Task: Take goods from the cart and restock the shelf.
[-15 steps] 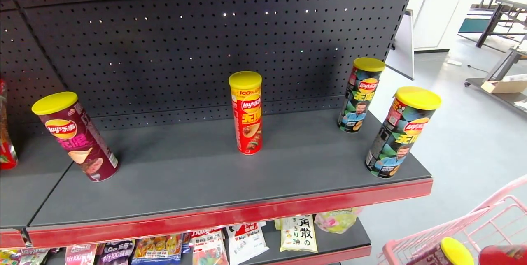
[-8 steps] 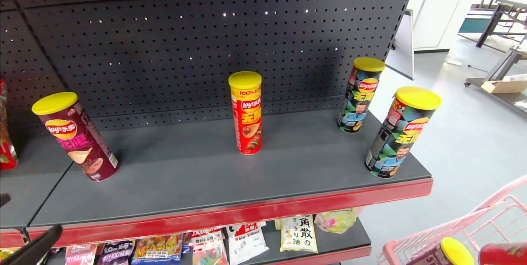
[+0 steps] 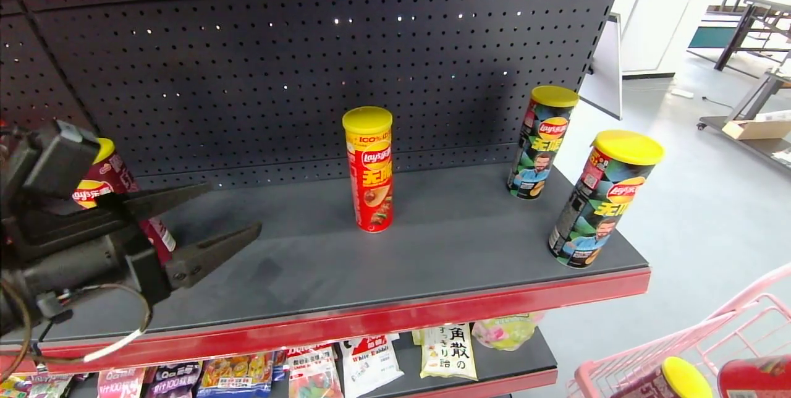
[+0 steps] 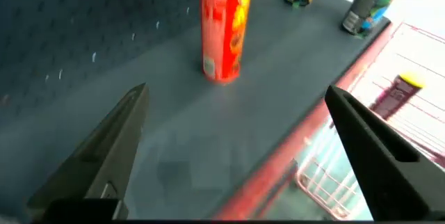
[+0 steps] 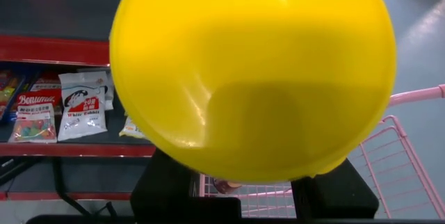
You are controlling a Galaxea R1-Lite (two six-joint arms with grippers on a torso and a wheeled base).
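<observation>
Shelf point(image 3: 432, 256) | bare between left end effector point(image 3: 235, 207) (jaws spread) and red can point(image 3: 369, 169)

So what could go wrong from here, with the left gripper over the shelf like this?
1. The open left gripper sits just in front of the maroon can, and one finger crosses the can in the head view. A small swing could knock it over.
2. The can at the front right corner stands close to the shelf edge, so a bump there might push it off.
</observation>
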